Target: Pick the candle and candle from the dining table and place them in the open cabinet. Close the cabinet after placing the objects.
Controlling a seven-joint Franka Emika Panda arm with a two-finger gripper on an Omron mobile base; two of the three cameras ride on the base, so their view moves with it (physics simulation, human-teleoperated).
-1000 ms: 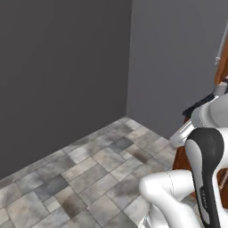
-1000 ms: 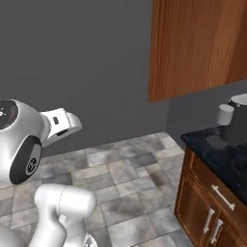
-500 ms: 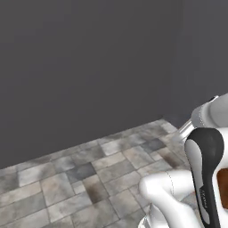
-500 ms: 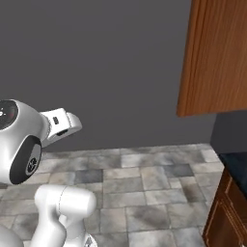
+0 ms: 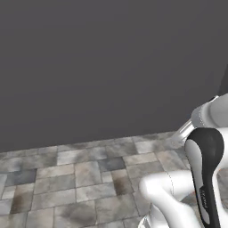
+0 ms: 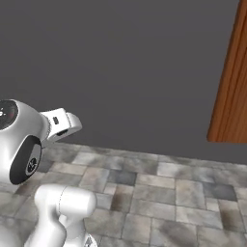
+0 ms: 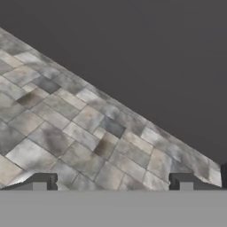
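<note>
Gripper [image 7: 113,181] first: its two dark fingertips stand far apart at the bottom of the hand view, spread wide with nothing between them but stone floor [image 7: 66,133]. It carries nothing, and from where I stand that looks right for a hand with nothing yet to take.

Neither candle can be made out from here, nor the dining table they should be standing on, so I cannot say where they are. What does show of the task's things is a slab of reddish-brown wood [image 6: 230,91] at the right edge of the right base view, hanging above the floor against the dark grey wall [image 6: 120,67]; I take it for the side of the wall cabinet, though no door or handle is visible to confirm it.

Everything else is bare wall and mottled grey tile. The white arm [image 5: 202,173] sits folded close over its base, not reaching for anything. My guess is that the robot is in transit, arm tucked for travel.
</note>
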